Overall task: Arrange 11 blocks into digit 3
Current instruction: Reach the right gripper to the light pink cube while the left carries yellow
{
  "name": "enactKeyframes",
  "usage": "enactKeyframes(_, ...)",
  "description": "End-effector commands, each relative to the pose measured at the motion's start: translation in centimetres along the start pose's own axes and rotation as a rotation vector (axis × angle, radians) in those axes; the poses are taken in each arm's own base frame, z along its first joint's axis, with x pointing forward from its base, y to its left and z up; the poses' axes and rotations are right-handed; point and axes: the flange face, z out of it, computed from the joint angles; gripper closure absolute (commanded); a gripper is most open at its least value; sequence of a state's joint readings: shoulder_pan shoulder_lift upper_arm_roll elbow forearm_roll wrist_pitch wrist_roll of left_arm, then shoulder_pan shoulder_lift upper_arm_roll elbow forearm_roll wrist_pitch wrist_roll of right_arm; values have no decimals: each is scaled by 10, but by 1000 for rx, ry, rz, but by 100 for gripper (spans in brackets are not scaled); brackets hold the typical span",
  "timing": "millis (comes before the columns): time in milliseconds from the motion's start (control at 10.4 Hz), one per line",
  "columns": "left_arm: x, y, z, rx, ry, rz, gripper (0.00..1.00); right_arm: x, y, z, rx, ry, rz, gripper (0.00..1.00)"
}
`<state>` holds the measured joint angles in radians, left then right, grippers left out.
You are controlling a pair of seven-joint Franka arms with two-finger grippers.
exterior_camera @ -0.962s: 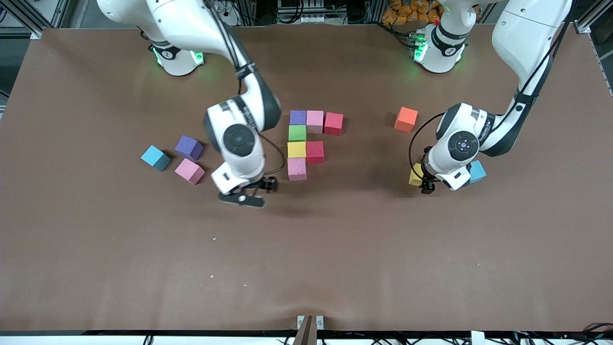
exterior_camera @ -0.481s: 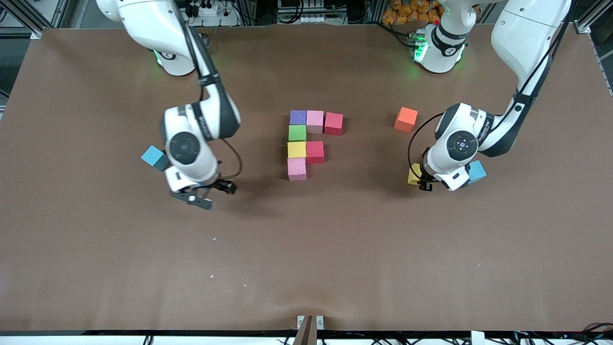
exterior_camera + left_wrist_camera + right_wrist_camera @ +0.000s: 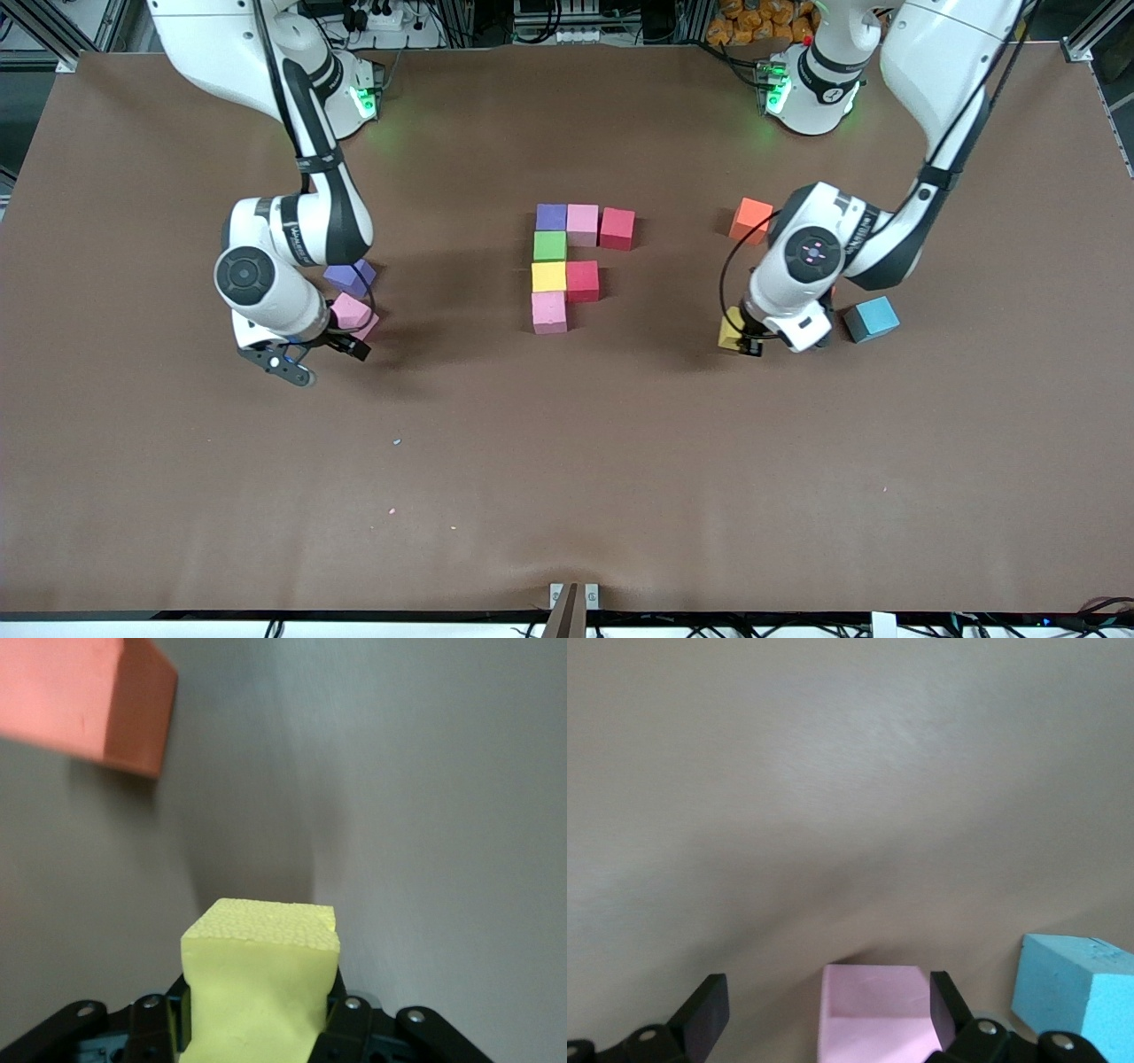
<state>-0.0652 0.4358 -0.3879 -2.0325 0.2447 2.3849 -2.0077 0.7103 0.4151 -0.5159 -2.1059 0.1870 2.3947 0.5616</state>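
Brown table (image 3: 567, 461) w/ open foreground: left fingers (image 3: 345, 1028) pinch yellow block (image 3: 261, 983); right fingers (image 3: 713, 1010) wide over pink block (image 3: 877, 1014).

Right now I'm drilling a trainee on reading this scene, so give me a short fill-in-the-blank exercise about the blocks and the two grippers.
1. The left gripper is shut on the ____ block.
2. The right gripper has open fingers either side of a ____ block.
3. The green block sits between a yellow block and a ____ one.
4. The block lying apart beside the left arm's wrist is ____.

Missing words: yellow; pink; purple; orange
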Motion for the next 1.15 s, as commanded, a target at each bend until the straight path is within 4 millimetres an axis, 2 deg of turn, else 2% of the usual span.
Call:
enactKeyframes(0, -52, 3, 1, 9, -18, -65, 89, -28, 12, 15, 42, -12, 6, 0)
enactKeyframes(385, -110, -20, 15, 31, -12, -155, 89, -46, 25, 22, 57, -59, -1, 0)
enactKeyframes(577, -124, -24, 15, 29, -13, -174, 89, -48, 27, 22, 58, -63, -2, 0)
enactKeyframes(673, -143, -32, 16, 28, -12, -170, 89, -48, 27, 17, 64, -67, -4, 0)
enactKeyframes(865, -159, -36, 20, 43, 2, -177, 89, -43, 35, 12, 67, -81, -23, 0)
enactKeyframes(1058, -186, -42, 33, 85, 40, -175, 89, -37, 46, 13, 66, -97, -24, 0)
